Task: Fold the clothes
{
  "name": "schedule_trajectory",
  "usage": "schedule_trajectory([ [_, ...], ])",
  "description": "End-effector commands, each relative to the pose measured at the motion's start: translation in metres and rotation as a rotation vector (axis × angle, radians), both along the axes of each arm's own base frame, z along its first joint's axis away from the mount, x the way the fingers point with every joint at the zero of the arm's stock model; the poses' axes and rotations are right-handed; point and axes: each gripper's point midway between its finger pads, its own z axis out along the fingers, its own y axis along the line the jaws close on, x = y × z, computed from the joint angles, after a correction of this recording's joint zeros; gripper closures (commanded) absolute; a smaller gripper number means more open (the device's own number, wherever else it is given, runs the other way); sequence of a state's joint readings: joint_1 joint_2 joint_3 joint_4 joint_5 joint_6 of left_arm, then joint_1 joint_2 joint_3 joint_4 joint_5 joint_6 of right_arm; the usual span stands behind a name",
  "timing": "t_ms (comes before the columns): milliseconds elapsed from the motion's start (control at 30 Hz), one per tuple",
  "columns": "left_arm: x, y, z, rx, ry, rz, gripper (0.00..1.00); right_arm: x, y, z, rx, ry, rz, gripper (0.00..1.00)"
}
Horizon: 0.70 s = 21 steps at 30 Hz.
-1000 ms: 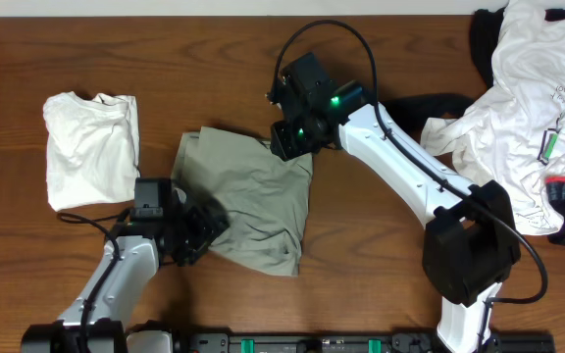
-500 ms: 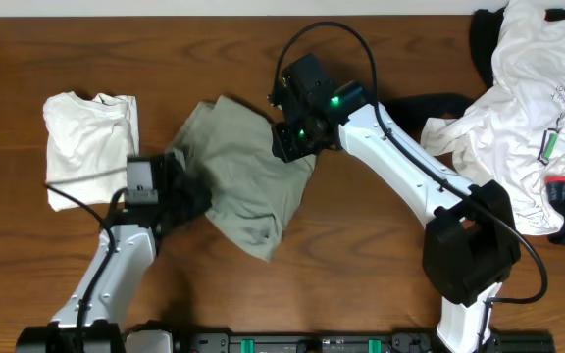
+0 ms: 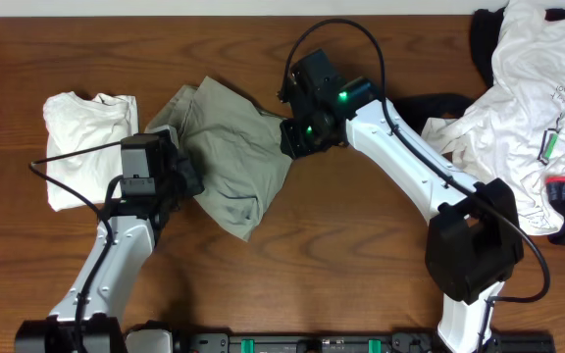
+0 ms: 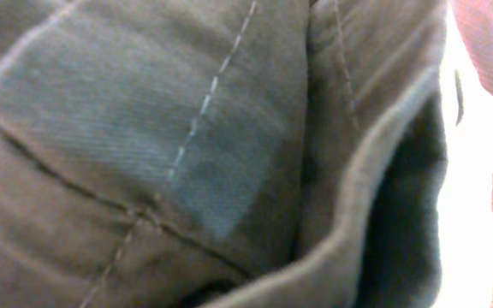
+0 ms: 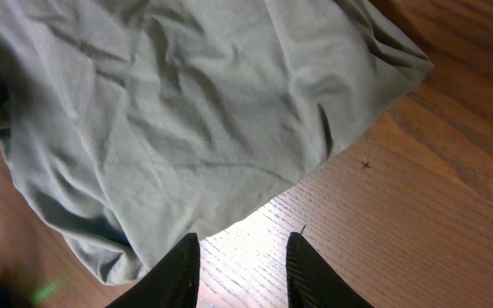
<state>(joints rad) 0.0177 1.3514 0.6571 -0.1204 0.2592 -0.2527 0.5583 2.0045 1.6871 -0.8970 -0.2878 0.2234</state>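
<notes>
Olive-green garment point(image 3: 233, 157) is sitting rumpled in the middle of the wooden surface point(image 3: 361, 255), kinda diagonal. Its upper left end is bunched up and a loose corner points toward the robot's side. It's not flat at all, creases everywhere.

The left claw point(image 3: 182, 176) is jammed right up against the garment's left edge. The left wrist cam is no help, it's just olive cloth point(image 4: 187, 154) filling the frame: a stitched seam, a folded hem, and a sliver of something white on the right. Can't see the fingers there, so honestly I can't tell if that claw is clamped on the fabric or just pressed into it.

The right claw point(image 3: 297, 137) hangs over the garment's upper right edge. From its wrist cam both fingers point(image 5: 187, 265) are spread apart with bare wood between them, so it's got nothing in it. The garment's edge point(image 5: 187, 111) lies just ahead of the fingertips, not touching them as far as I can see.

Just left of the olive one there's a folded white tee point(image 3: 88, 147), right next to the bunched end. Way off at the right edge of the surface is a messy pile of clothes point(image 3: 528, 108), mostly white with some dark bits, well apart from everything else.
</notes>
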Motion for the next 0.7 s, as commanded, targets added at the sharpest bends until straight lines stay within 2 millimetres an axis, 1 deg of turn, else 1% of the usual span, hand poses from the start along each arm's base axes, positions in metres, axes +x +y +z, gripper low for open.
schedule_trajectory([
  [0, 0.010, 0.005, 0.011, 0.030, -0.032, -0.001, 0.94, 0.001, -0.002, -0.001, -0.005, 0.005, -0.009, 0.68],
  [167, 0.018, 0.011, 0.025, 0.036, -0.043, 0.006, 0.94, -0.001, -0.004, 0.001, -0.007, 0.008, -0.010, 0.68],
  [267, 0.020, 0.012, 0.032, 0.049, -0.033, 0.002, 0.94, 0.000, -0.005, 0.006, -0.001, -0.002, -0.013, 0.68],
  [367, 0.024, 0.019, 0.040, 0.096, -0.035, 0.004, 0.94, 0.000, -0.005, 0.012, 0.006, -0.012, -0.014, 0.68],
  [500, 0.035, 0.032, 0.048, 0.166, -0.038, 0.004, 0.94, -0.001, -0.006, 0.022, 0.016, -0.028, -0.013, 0.68],
  [667, 0.051, 0.054, 0.049, 0.224, -0.011, -0.009, 0.94, -0.005, -0.009, 0.035, 0.024, -0.042, -0.014, 0.68],
])
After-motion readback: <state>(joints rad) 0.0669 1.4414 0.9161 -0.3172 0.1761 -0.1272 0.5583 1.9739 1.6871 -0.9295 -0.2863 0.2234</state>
